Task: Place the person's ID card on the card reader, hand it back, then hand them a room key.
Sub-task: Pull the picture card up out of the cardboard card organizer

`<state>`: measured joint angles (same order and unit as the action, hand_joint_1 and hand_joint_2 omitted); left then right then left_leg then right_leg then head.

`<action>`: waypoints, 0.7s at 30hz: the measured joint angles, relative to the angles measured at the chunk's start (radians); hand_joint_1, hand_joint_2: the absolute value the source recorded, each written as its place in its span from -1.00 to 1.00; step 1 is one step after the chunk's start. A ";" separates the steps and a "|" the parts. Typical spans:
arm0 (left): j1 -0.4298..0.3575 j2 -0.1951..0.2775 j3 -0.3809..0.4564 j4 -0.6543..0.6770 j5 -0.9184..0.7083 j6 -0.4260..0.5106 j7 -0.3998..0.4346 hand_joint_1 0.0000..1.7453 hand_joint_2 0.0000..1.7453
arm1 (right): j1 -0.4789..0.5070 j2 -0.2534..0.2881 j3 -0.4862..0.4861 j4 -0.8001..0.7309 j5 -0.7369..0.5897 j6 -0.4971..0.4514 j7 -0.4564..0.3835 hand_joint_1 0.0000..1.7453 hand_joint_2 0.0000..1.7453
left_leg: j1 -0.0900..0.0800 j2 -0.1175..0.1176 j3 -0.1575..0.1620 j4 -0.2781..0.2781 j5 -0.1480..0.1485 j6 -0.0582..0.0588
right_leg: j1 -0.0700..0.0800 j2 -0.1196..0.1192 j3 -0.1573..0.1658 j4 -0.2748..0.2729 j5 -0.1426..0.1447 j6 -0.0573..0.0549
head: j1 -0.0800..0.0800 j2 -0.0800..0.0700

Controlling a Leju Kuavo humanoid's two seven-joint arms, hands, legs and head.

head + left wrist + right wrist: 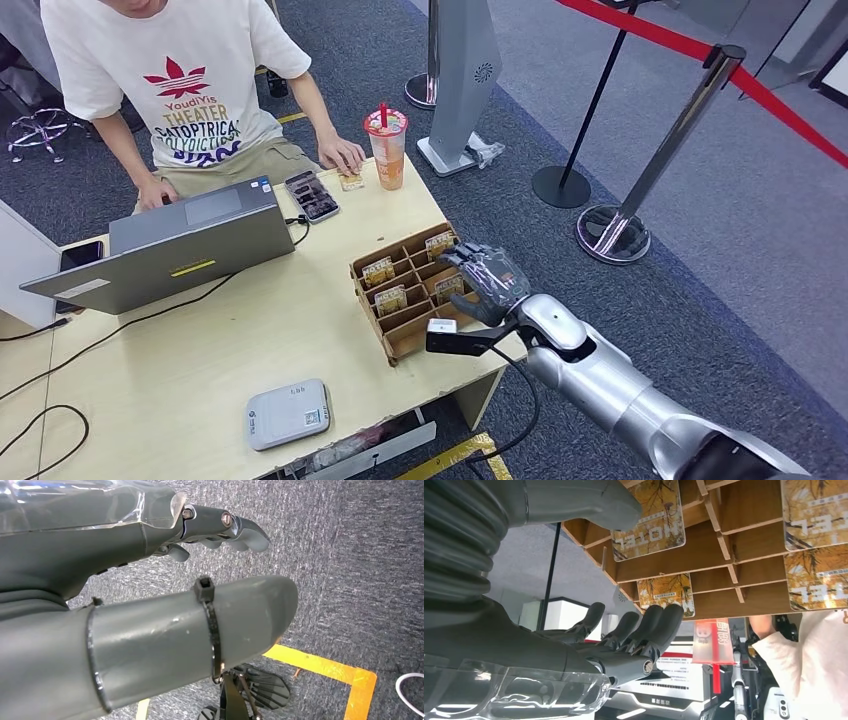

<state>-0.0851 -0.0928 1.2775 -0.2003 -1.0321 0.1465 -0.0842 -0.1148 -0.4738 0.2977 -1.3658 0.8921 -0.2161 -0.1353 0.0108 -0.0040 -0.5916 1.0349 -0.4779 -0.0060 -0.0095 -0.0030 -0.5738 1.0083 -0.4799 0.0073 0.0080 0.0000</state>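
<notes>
over table's key rack (400, 330) hovers right hand (487, 282), fingers spread

The right hand (490, 282) hides part of the wooden card rack (392, 322).

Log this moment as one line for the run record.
phase: reaching for room key | right hand: open, over wooden card rack | left hand: open, hanging over carpet | card reader: bare | person's hand: on card

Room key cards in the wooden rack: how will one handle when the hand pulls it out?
A key card looks thin and flat, so probably stiff and light. Its glossy printed face may be slippery. It stands upright in a narrow slot of the wooden rack, so likely slides straight out.
</notes>
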 joint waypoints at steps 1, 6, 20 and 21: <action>0.000 0.001 0.000 0.000 0.000 0.000 0.001 -1.00 -1.00 | 0.000 0.000 -0.001 0.003 -0.001 0.000 0.000 -0.16 1.00 | 0.000 0.000 0.000 0.000 0.000 0.000 | 0.000 0.000 0.000 0.000 0.000 0.000 | 0.000 0.000; 0.000 0.003 0.000 0.000 0.003 0.000 0.002 -1.00 -1.00 | -0.010 0.000 -0.003 0.018 -0.010 0.006 -0.002 -0.06 1.00 | 0.000 0.000 0.000 0.000 0.000 0.000 | 0.000 0.000 0.000 0.000 0.000 0.000 | 0.000 0.000; 0.001 0.005 0.000 0.000 0.003 0.000 0.002 -1.00 -1.00 | -0.031 0.000 -0.003 0.051 -0.011 0.013 -0.007 -0.01 1.00 | 0.000 0.000 0.000 0.000 0.000 0.000 | 0.000 0.000 0.000 0.000 0.000 0.000 | 0.000 0.000; 0.001 0.005 0.000 0.000 0.003 0.000 0.002 -1.00 -1.00 | -0.031 0.000 -0.003 0.052 -0.011 0.013 -0.007 -0.01 1.00 | 0.000 0.000 0.000 0.000 0.000 0.000 | 0.000 0.000 0.000 0.000 0.000 0.000 | 0.000 0.000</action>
<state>-0.0843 -0.0874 1.2776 -0.2003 -1.0292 0.1465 -0.0824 -0.1455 -0.4734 0.2946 -1.3137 0.8808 -0.2031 -0.1422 0.0108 -0.0040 -0.5917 1.0349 -0.4778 -0.0060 -0.0094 -0.0031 -0.5738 1.0083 -0.4799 0.0073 0.0080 0.0000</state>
